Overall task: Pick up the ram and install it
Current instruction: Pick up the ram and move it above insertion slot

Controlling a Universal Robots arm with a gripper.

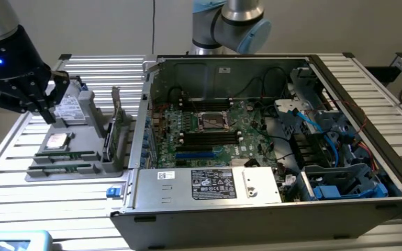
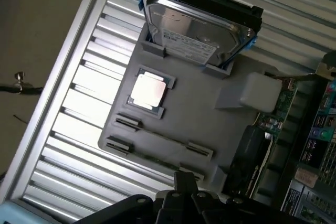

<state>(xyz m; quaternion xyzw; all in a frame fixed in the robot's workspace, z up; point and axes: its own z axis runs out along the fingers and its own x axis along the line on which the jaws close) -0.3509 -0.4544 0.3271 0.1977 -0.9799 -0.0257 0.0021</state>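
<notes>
Two ram sticks stand on their long edges in clips at the front of a grey holder tray; they are thin and green. One ram stick is beside the other. My black gripper hangs high above the tray's front end, apart from both sticks. Its fingers are shut together with nothing between them. The open computer case shows the motherboard with black memory slots near the processor socket.
On the tray also sit a silver hard drive in a blue bracket, a processor chip and an upright green expansion card. The tray rests on a ribbed aluminium table, right against the case's side. Blue cables fill the case's right part.
</notes>
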